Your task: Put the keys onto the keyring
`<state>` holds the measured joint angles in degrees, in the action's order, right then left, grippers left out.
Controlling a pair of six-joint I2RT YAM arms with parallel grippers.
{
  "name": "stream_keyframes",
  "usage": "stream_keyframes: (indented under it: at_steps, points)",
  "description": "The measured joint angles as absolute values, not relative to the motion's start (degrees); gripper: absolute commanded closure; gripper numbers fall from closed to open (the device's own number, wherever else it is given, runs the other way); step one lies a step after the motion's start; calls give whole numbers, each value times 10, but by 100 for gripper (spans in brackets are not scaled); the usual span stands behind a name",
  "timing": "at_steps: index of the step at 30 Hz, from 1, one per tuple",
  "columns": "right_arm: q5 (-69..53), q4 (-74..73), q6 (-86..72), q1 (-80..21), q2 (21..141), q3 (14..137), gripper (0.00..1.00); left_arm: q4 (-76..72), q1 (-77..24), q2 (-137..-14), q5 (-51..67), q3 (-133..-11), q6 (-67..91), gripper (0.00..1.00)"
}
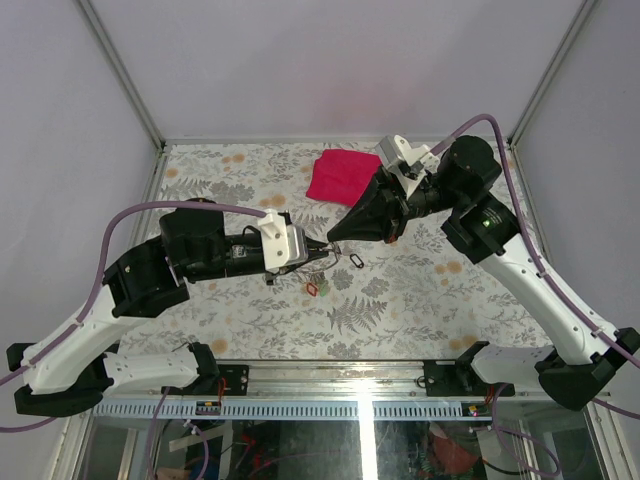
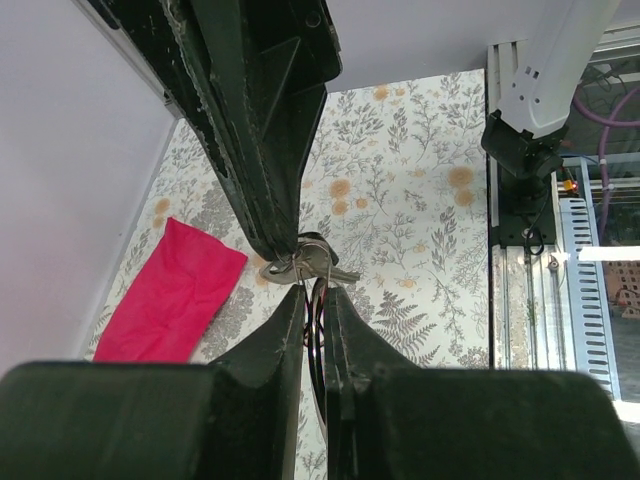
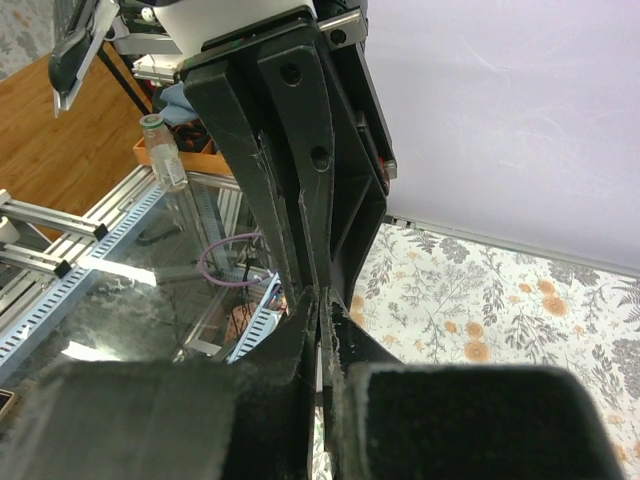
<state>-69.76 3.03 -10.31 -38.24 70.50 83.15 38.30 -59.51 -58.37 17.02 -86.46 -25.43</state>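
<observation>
Overhead, both arms are seen reaching toward the middle of the floral worktop (image 1: 400, 300), where the left fingers (image 1: 312, 250) and the right fingers (image 1: 333, 236) are brought tip to tip. The keys (image 1: 320, 264) are bunched just beneath that meeting point, with a black-tagged one (image 1: 355, 261) lying just to the right and a red-tagged one (image 1: 312, 290) a little nearer the arm bases. A red cloth (image 1: 338, 175) is spread well apart from them, toward the far edge. From the left wrist, the left fingers (image 2: 303, 300) are shown nearly together, clamped on the keyring (image 2: 316, 335), whose thin loop is seen edge-on in the narrow gap between them. The right fingers (image 2: 285, 240) are pressed together and come down from above onto the silver keys (image 2: 325, 270), which hang at the top of the ring; whether a key is actually pinched cannot be told. The red cloth (image 2: 170, 295) is seen at the left on the worktop (image 2: 420, 230). From the right wrist, the right fingers (image 3: 318, 305) are seen closed, meeting the left fingers (image 3: 300, 240) tip against tip above the worktop (image 3: 470, 300); keys and ring are hidden there.
</observation>
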Motion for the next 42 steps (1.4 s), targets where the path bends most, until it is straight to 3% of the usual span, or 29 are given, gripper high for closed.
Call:
stream_keyframes:
  at_steps: [21,42]
  points:
    - [-727,74,-144,-390,725,818,100,390,-595,-592,179,-874,-255,100]
    - [-749,211,-256,-393,726,792,100,395,-596,-588,182,-874,-256,100]
